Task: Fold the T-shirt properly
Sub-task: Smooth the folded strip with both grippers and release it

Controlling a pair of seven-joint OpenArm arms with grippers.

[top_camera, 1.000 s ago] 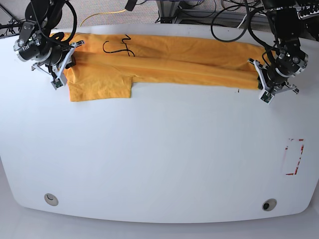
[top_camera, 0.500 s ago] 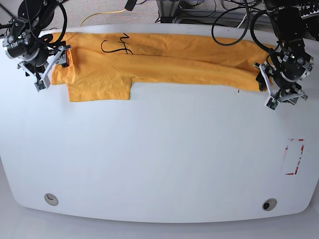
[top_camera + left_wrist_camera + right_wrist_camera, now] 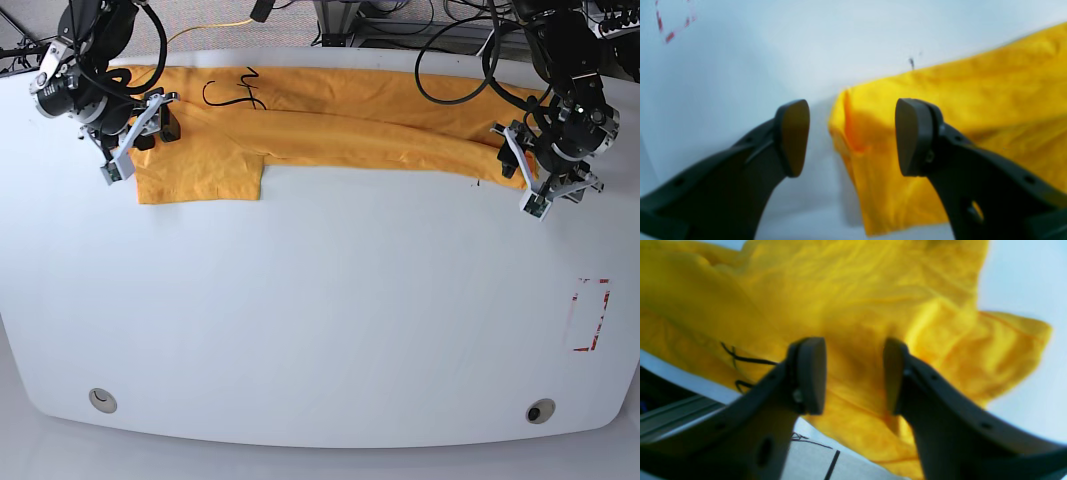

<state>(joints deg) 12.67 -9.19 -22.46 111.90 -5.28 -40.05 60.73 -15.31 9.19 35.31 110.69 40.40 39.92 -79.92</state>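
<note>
Both grippers farther inward over T-shirt point(image 3: 330, 125).

Overhead base view, two close wrist views

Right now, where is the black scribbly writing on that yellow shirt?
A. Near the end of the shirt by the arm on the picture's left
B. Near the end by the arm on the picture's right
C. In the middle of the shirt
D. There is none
A: in the base view the black lettering sits on the T-shirt close to the right gripper, at the picture's left.
</note>
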